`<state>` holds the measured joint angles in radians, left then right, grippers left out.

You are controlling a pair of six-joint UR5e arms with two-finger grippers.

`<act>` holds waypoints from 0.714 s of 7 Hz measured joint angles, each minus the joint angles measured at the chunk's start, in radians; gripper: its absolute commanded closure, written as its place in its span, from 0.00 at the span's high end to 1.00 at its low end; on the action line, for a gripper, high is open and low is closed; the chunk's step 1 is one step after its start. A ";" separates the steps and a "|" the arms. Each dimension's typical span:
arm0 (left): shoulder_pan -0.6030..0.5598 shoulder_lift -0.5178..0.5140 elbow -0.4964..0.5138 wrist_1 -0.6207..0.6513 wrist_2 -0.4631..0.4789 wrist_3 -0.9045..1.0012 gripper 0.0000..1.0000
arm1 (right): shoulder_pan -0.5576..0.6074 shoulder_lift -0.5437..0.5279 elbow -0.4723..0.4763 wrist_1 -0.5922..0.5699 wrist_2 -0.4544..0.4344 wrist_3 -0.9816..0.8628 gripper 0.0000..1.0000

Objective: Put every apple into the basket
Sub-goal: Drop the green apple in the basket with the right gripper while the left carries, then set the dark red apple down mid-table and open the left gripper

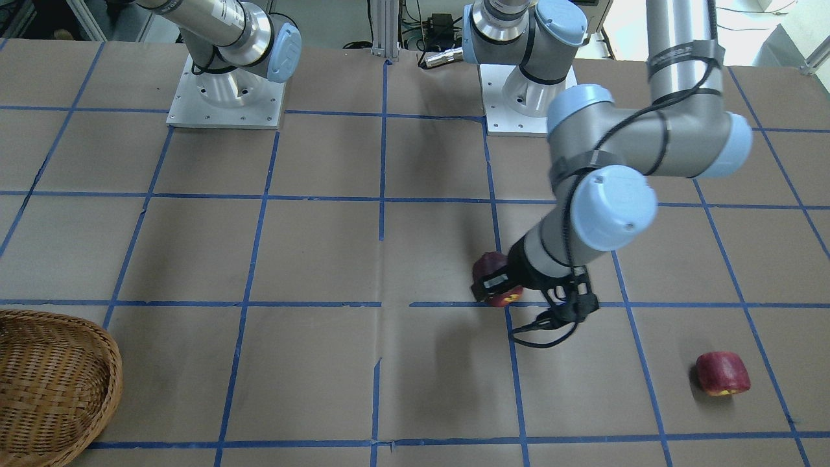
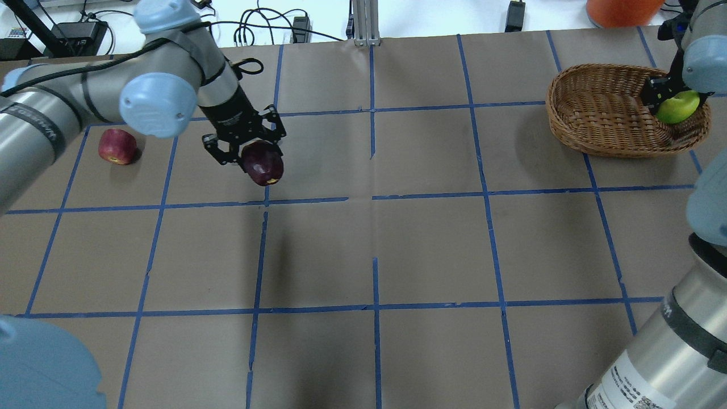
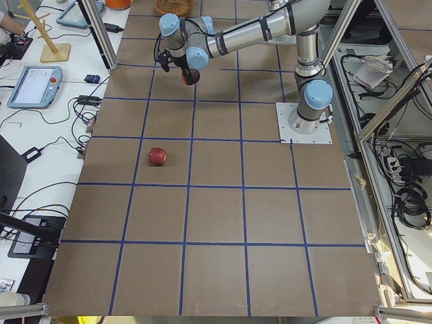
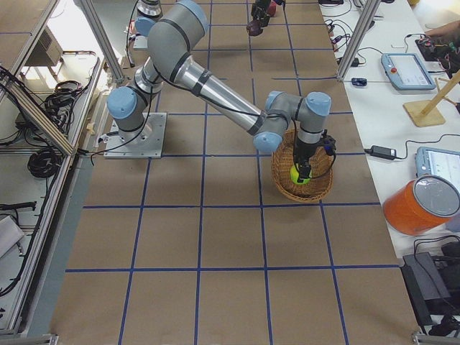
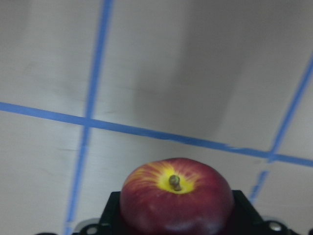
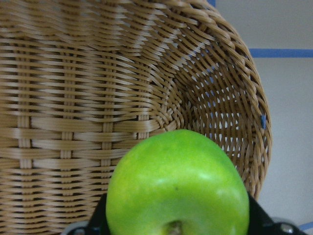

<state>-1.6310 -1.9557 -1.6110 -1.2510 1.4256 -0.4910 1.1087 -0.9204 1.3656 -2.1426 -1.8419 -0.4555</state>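
My left gripper point(image 2: 257, 154) is shut on the dark maroon apple point(image 2: 263, 163) and holds it above the table, left of centre. That apple point(image 5: 176, 201) fills the bottom of the left wrist view, stem end up. A lighter red apple point(image 2: 117, 146) lies on the table at the far left, apart from the gripper. My right gripper point(image 2: 667, 101) is shut on the lime-green apple point(image 2: 678, 107) and hangs over the right end of the wicker basket point(image 2: 596, 113). The right wrist view has the green apple point(image 6: 178, 196) just above the basket's woven floor point(image 6: 73, 98).
The basket point(image 1: 52, 383) stands at the table's far right corner from the robot. An orange container point(image 2: 623, 10) sits on the bench behind it. The two arm bases point(image 1: 225, 97) point(image 1: 528, 97) stand at the robot's edge. Blue tape lines grid the brown table.
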 measured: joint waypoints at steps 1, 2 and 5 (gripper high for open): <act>-0.097 -0.037 -0.033 0.122 -0.009 -0.110 0.45 | -0.013 0.029 0.000 -0.026 0.001 -0.022 1.00; -0.167 -0.074 -0.067 0.231 -0.009 -0.172 0.52 | -0.017 0.045 -0.001 -0.047 0.001 -0.031 1.00; -0.243 -0.119 -0.095 0.338 -0.007 -0.222 1.00 | 0.006 -0.031 0.001 0.063 0.022 -0.037 1.00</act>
<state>-1.8736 -2.0742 -1.7059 -0.9134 1.4188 -0.7134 1.1152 -0.9517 1.3670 -2.0799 -1.8196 -0.4923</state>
